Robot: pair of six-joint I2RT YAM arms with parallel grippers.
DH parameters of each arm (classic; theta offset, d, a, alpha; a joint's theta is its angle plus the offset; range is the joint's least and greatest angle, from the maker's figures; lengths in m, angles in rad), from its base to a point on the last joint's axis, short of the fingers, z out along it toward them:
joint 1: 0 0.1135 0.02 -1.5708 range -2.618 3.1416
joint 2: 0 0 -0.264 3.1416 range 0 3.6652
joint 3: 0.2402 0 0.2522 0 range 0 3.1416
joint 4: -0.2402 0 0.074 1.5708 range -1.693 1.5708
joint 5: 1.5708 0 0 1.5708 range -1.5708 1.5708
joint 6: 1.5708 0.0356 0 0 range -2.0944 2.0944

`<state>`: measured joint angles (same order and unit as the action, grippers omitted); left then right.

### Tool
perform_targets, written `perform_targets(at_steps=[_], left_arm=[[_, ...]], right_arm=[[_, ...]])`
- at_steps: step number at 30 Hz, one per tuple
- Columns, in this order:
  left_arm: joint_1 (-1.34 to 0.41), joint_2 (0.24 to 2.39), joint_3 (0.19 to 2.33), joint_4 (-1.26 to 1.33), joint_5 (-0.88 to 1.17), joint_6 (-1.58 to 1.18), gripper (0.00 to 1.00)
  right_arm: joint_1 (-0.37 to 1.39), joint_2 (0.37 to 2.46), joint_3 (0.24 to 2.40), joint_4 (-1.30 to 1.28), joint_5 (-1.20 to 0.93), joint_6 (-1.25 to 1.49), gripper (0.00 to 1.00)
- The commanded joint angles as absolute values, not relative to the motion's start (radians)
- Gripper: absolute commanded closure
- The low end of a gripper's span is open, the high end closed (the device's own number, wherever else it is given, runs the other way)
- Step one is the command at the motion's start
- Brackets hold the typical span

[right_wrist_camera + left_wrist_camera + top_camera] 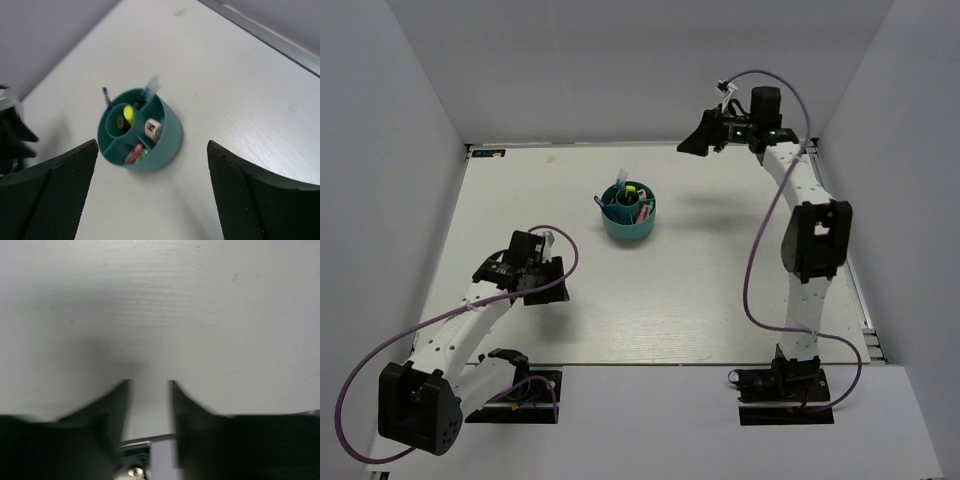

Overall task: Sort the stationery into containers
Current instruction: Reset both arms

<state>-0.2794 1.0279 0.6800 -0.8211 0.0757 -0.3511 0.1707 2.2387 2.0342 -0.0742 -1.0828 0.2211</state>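
In the teal organizer sits all the stationery I can see. It stands upright on the worktop. Its dividers make one small round well off-centre, with wedge compartments around it.
- Round well: black marker with yellow cap, cap up.
- Wedge just beside the well: a marker with a white end, end up.
- Wedge on the organizer's side nearest the right wrist camera: pink highlighter. Something greenish lies just beside it, too blurred to name.
- Two thin blue pens poke above the rim on the organizer's far side from that camera, one on either side of the round well. Can't tell which compartment each sits in.

left jaws: on the left arm. In the top view they are left of the organizer and nearer the arm bases, well apart from it. They point down at bare worktop. The wrist view shows them apart by a narrow gap, with nothing gripped and worktop, its front edge and part of an arm's base mount visible between them.

right jaws: on the right arm. They are right of the organizer and beyond it, toward the back wall, well apart from it and raised off the worktop. They are spread wide and empty. In the right wrist view the organizer shows in the gap between them, far below and touching neither.
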Motion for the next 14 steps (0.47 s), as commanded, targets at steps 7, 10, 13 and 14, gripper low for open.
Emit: perform_targets(at_steps=[7, 10, 13, 14], left_arm=[[-0.249, 0.884, 0.675, -0.718, 0.152, -0.321, 0.00], [-0.242, 0.856, 0.663, -0.683, 0.176, -0.324, 0.00], [-0.235, 0.830, 0.646, -0.660, 0.187, -0.327, 0.00], [-0.236, 0.819, 0.643, -0.646, 0.187, -0.325, 0.00]], right_arm=[[0.285, 1.609, 1.399, -0.407, 0.323, -0.183, 0.10], [0.278, 1.514, 1.338, -0.509, 0.382, -0.103, 0.10], [0.278, 1.369, 1.156, -0.462, 0.346, -0.103, 0.10], [0.281, 1.339, 1.125, -0.444, 0.319, -0.101, 0.10]])
